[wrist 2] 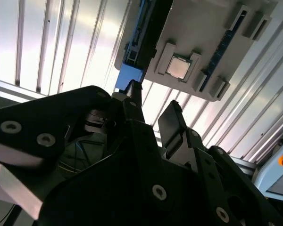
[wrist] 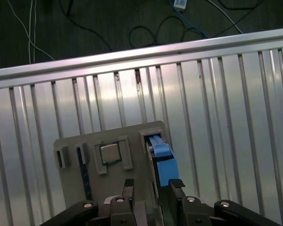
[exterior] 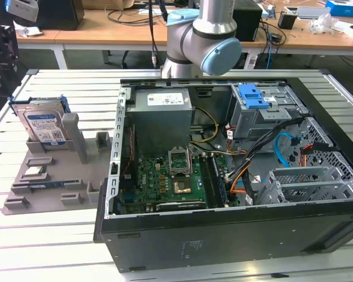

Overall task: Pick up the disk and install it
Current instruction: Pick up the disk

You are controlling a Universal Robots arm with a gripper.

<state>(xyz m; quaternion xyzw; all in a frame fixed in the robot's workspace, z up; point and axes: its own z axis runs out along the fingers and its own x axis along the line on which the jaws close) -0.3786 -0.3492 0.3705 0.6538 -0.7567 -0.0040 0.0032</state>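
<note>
Exterior view: a slatted aluminium bench (exterior: pixel 47 247) carries an open computer case (exterior: pixel 223 235) lying on its side, and a grey fixture plate (exterior: pixel 53 170) set just beside the case toward the exterior view's left. The disk (exterior: pixel 44 126) stands upright on its edge in a slot at the far corner of the fixture plate, on the exterior view's left. Its white-and-blue label faces the camera and its blue plastic frame wraps its edges. A processor chip (exterior: pixel 34 172) lies flat in a pocket near the plate's left edge. Inside the case, the grey power supply box (exterior: pixel 162 111) sits at the far wall, the motherboard (exterior: pixel 165 182) lies below it, and the drive bay (exterior: pixel 256 120) with its blue handle occupies the far corner on the exterior view's right. The arm (exterior: pixel 206 35) rises from its base behind the case.

In both wrist views the gripper (wrist: pixel 152 184) hangs above the fixture plate, over the disk's top edge. The fingers (wrist: pixel 175 184) are released, spread apart and grasping nothing. They are clear of the disk. The second wrist view shows the blue frame just past the fingers (wrist 2: pixel 172 115), with the processor chip (wrist 2: pixel 178 67) beside it.
</note>
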